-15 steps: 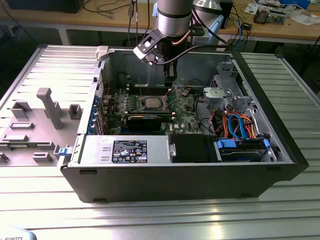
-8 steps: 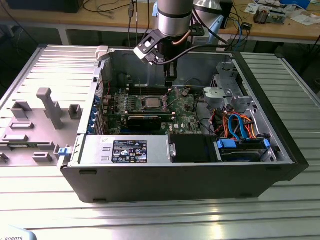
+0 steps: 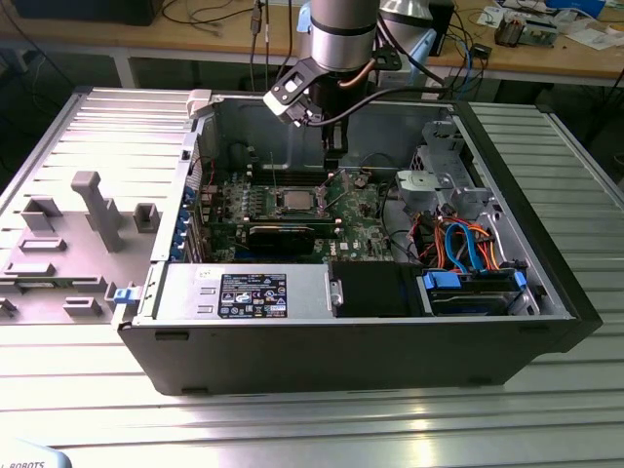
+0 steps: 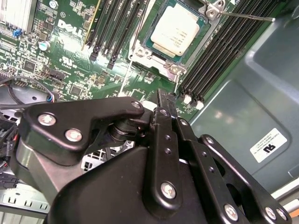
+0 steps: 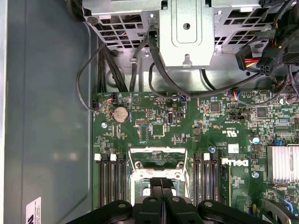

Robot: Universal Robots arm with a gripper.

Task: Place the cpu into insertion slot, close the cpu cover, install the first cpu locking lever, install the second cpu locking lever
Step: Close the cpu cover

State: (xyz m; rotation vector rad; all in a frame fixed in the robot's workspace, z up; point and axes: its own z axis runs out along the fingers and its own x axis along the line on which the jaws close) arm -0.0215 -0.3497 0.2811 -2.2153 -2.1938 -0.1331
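At the middle of the green motherboard (image 5: 145, 116), between two banks of long black memory slots (image 5: 108, 182), lies the cpu (image 4: 174, 31), a small flat square chip with a silvery-grey metal top. It is seated in the insertion slot (image 4: 159, 53), the square dark socket with a silvery rim. Its green border shows beside the metal top in the second wrist view, so the placing looks done and nothing seems to lie over the chip.

The cpu cover (image 5: 159, 150), a thin silvery frame plate with a large window, appears swung back off the socket. It lies on the side toward the grey metal drive cage (image 5: 187, 28), with its hinged edge running across the line of the memory slots. One thin silvery wire locking lever (image 4: 245, 17) sticks out across a memory bank (unlatched, by the look of it).

The black gripper (image 5: 161, 181) hangs just above the socket's edge nearest the cover, its two fingers pressed together with nothing seen between them. The chip therefore lies just beside and below the tips. In the exterior view it is toward the exterior view's left of the gripper and nearer the camera, while the cover lies on the tips' far side from it.

All of this sits inside the open dark grey computer case (image 3: 341, 356).
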